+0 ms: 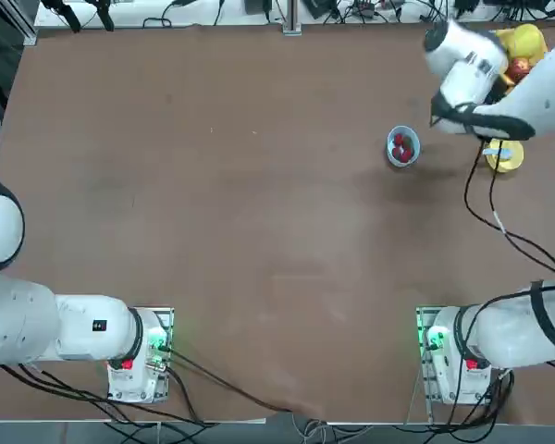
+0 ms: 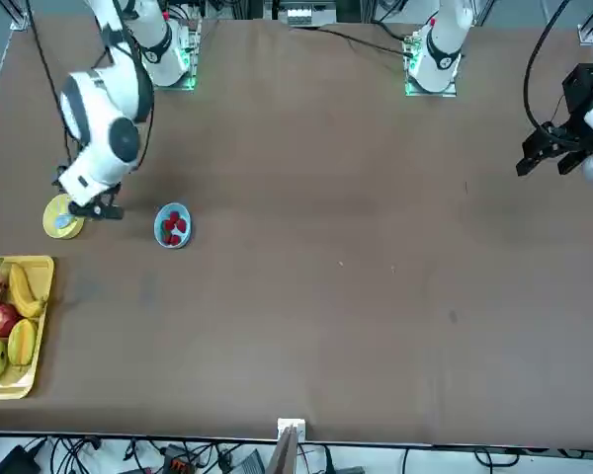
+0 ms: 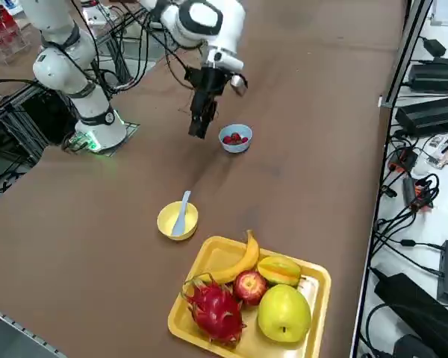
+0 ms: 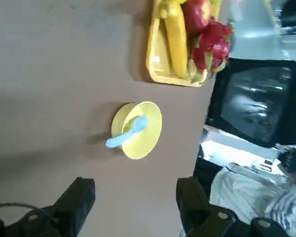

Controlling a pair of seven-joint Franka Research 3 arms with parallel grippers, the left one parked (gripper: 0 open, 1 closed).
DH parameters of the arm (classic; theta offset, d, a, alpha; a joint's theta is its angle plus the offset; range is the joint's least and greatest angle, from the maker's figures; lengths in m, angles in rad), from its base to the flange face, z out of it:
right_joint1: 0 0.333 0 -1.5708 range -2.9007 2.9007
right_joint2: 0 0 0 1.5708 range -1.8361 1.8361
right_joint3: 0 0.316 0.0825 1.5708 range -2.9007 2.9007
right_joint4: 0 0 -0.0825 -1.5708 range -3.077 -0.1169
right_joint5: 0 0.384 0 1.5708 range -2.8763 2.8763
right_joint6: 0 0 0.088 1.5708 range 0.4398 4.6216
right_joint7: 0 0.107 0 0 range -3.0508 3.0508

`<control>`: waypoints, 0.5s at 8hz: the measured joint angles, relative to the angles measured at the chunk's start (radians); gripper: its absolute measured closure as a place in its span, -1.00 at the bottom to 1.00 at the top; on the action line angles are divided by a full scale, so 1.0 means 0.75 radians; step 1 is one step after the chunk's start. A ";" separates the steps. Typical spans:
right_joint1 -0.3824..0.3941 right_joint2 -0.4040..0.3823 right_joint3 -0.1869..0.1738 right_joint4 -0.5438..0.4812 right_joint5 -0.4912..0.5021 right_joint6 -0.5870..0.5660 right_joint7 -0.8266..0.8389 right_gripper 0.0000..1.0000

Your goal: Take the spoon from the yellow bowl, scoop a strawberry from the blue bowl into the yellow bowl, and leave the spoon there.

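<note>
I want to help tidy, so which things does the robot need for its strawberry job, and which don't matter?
Needed: pale-blue plastic spoon, round yellow bowl, light-blue bowl, red strawberries.
Just there: rectangular yellow tray, fruit on it.

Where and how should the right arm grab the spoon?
By its handle: the spoon's handle pokes past the yellow bowl's rim while its head lies inside. I'd bring the right hand, open now, from above the handle side, fingers straddling the narrow handle.
</note>
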 joint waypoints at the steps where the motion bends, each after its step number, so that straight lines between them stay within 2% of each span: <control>1: 0.025 0.091 0.002 -0.003 -0.087 0.002 0.173 -0.97; 4: 0.048 0.337 0.000 0.000 -0.336 -0.005 0.586 -0.95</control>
